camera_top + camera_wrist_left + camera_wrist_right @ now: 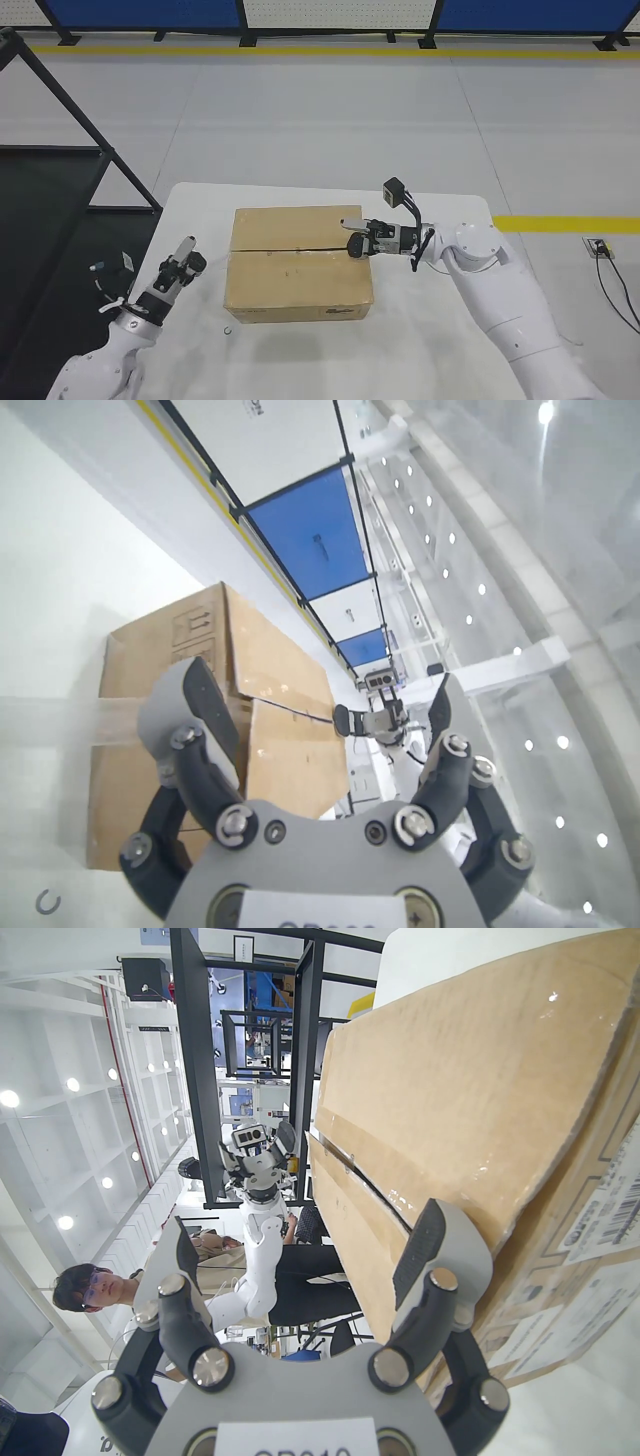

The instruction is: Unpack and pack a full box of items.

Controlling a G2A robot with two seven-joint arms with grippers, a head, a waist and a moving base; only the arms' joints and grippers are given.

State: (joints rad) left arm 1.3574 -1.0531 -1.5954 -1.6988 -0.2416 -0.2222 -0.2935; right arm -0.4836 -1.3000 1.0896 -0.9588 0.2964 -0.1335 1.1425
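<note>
One cardboard box (300, 262): closed, sitting flat near the middle of the white table (420, 340), long sides parallel to the table's far edge.
Top flaps: two, meeting along a seam (290, 249) that runs left to right; in the right wrist view the seam (370, 1183) gapes slightly at its right end, with shiny clear tape around it.
Box edges: the corners look square; the right-hand side face carries paper labels (615, 1223).
Right gripper (352, 237): held level at the box's right top edge, right at the seam's end, fingers spread wide and gripping nothing. One finger (425, 1248) lies against the flap edge; whether it actually touches, I cannot tell. The other sits apart from the box.
Left gripper (190, 252): over the table to the left of the box, well apart from its left face, pointing towards it, fingers spread with nothing between them.
Room around the box: tabletop shows on every side, as a narrow strip along the far edge and wider bands on the left and the near side.
Small ring (229, 331): lies flat on the table just off the box's near left corner.
</note>
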